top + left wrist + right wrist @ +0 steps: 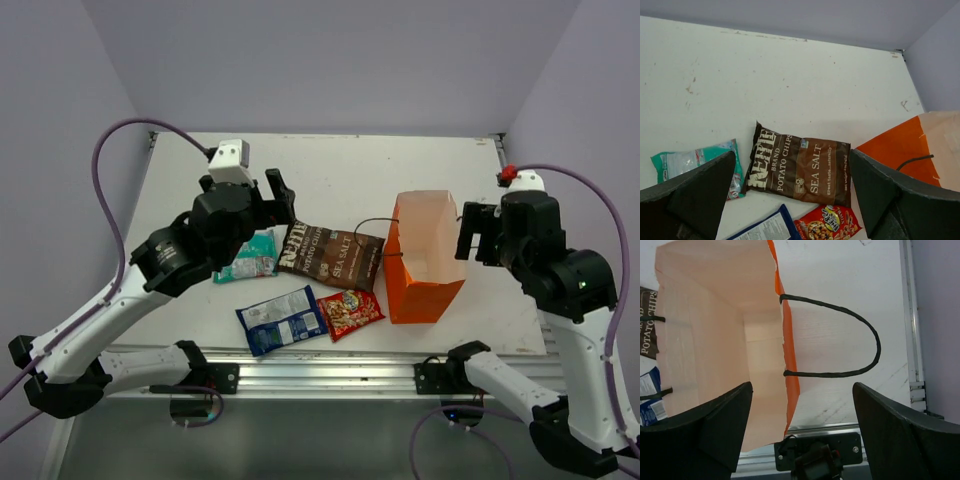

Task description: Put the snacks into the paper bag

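From above, I see nothing in the bag yet. It stands open near the near edge of the worktop, over to the right. All four snacks lie flat in the middle. The brown packet lies just left of the bag. The teal packet is at its other end, partly under the left arm. The blue packet and the red packet sit side by side, closer to the near edge. The left claw hangs above the teal and brown ones, holding nothing. The right claw hangs by the bag's right side, empty too. So I think all the work is left to do.

From the left wrist, the claw's fingers are wide apart, and the brown packet lies on the worktop between them. The left handle sticks out of the bag toward that packet. It might catch on something.

From the right wrist, I look down into the bag. The part I can see is pale and bare. These fingers are wide apart too, with the bag's right wall and the right handle below them. The walls are tall, so each packet must go up and over. A bump could tip the bag.
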You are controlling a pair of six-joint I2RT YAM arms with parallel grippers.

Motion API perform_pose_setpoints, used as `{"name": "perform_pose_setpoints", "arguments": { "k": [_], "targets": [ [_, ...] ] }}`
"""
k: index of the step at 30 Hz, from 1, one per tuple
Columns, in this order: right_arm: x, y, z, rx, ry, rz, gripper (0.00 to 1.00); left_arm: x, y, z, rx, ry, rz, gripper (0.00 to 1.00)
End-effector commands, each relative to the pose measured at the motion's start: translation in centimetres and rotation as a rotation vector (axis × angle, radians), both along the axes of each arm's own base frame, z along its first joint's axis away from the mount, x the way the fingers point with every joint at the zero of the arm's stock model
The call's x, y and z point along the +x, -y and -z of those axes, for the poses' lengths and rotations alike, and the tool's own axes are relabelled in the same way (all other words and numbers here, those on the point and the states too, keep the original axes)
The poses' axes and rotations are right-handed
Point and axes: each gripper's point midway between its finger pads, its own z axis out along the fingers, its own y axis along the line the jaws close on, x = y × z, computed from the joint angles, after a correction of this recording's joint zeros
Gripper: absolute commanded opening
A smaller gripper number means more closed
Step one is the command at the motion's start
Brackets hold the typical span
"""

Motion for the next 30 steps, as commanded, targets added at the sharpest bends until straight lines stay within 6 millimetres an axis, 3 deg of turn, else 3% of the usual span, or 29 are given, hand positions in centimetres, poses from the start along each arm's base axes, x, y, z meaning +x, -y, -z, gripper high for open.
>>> {"name": "perform_pose_setpoints", "arguments": {
  "k": [1,2,5,11,14,15,16,20,22,23,25,26,27,28,29,30],
  "targets": [
    [-0.3,-0.3,2.2,-0.01,-0.041,-0.03,0.83,0.1,0.0,0.4,-0.038,-0.011,-0.014,1.0],
    [-0.4,-0.4,3.7,-0.01,-0.068,-0.031,0.73,0.0,0.4,0.7,-0.037,-0.019,0.0,1.0],
    [-0.7,-0.7,5.2,0.013,-0.069,-0.034,0.65,-0.1,0.5,0.9,-0.044,-0.028,0.004,1.0],
    [-0.3,-0.4,5.7,-0.005,-0.058,-0.031,0.65,-0.1,0.3,0.7,-0.055,-0.022,-0.001,1.0],
    [0.0,-0.7,6.2,-0.002,-0.06,-0.043,0.49,0.0,0.4,1.1,-0.046,-0.028,-0.003,1.0],
    [0.1,-0.8,6.2,-0.001,-0.059,-0.045,0.34,0.0,0.4,1.4,-0.041,-0.033,-0.007,1.0],
    [0.1,-0.8,6.2,0.001,-0.056,-0.046,0.28,0.1,0.4,1.6,-0.036,-0.033,-0.009,1.0],
    [0.2,-0.7,6.4,-0.009,-0.061,-0.044,0.15,0.8,0.2,3.6,0.026,-0.046,-0.024,1.0],
    [0.2,-0.7,6.4,-0.01,-0.055,-0.045,0.01,1.6,0.0,4.4,0.059,-0.048,-0.02,0.99],
    [0.2,-0.7,6.5,-0.011,-0.058,-0.047,0.0,1.9,0.5,5.5,0.074,-0.071,0.009,0.99],
    [0.2,-0.7,6.5,-0.01,-0.058,-0.051,0.0,4.0,-0.9,8.5,0.113,-0.12,-0.009,0.98],
    [0.2,-0.8,6.5,-0.009,-0.059,-0.054,0.0,4.6,-0.7,11.8,0.135,-0.198,0.029,0.99],
    [0.2,-0.9,6.5,-0.008,-0.059,-0.057,0.0,6.2,-2.5,13.5,0.152,-0.228,0.0,1.0],
    [0.3,-0.9,6.5,-0.008,-0.058,-0.059,0.0,7.4,-2.4,14.2,0.136,-0.222,0.009,1.0],
    [0.3,-1.0,6.6,-0.008,-0.06,-0.063,0.0,7.9,-2.0,17.3,0.151,-0.287,0.043,1.0],
    [0.4,-1.0,6.5,-0.006,-0.06,-0.066,0.0,8.6,-2.5,18.5,0.166,-0.304,0.045,1.0]
  ]
}}
